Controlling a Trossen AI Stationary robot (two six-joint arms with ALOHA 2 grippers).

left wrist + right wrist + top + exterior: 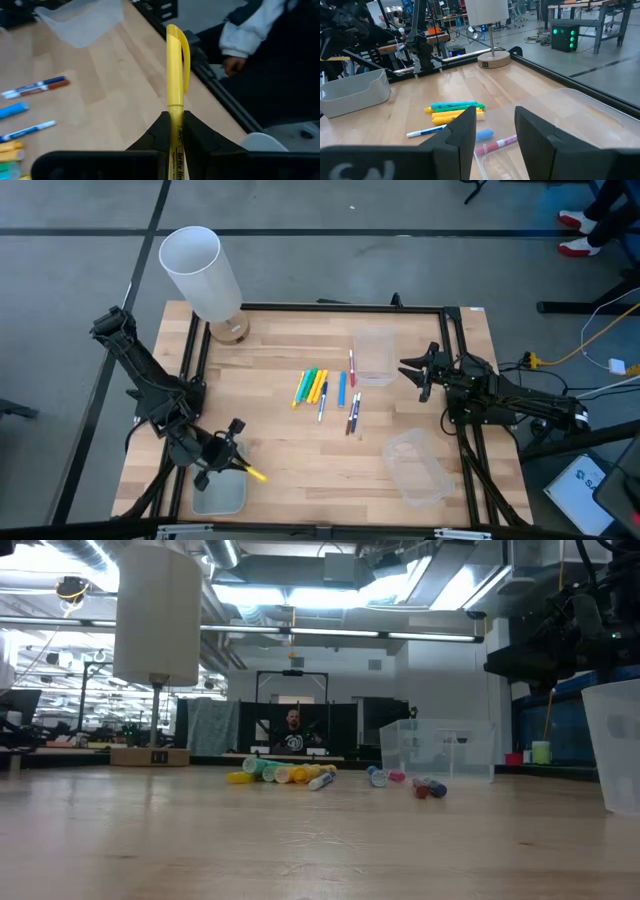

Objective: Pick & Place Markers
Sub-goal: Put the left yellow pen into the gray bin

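Several markers [322, 390] lie loose on the wooden table's middle, in yellow, green, blue and red; they also show in the low view [285, 773] and the right wrist view [454, 111]. My left gripper [240, 464] is at the near left, shut on a yellow marker [175, 75], well above the far right corner of a grey tray [218, 496]. My right gripper [492, 132] waits open at the table's right side [420, 372], level and pointing at the loose markers. My left gripper pinches the yellow marker's printed barrel [176, 131] between its two fingers [160, 132]. The marker lies along the fingers, its capped end [172, 35] sticking out well past the tips. The fingers slant down toward the near right, and the marker is lifted clear of the table.
A clear tray [374, 355] stands at the far middle, right of the markers, and another [418, 467] lies at the near right. A white lamp [203, 272] on a wooden base stands at the far left corner. A black frame [452, 330] borders the table.
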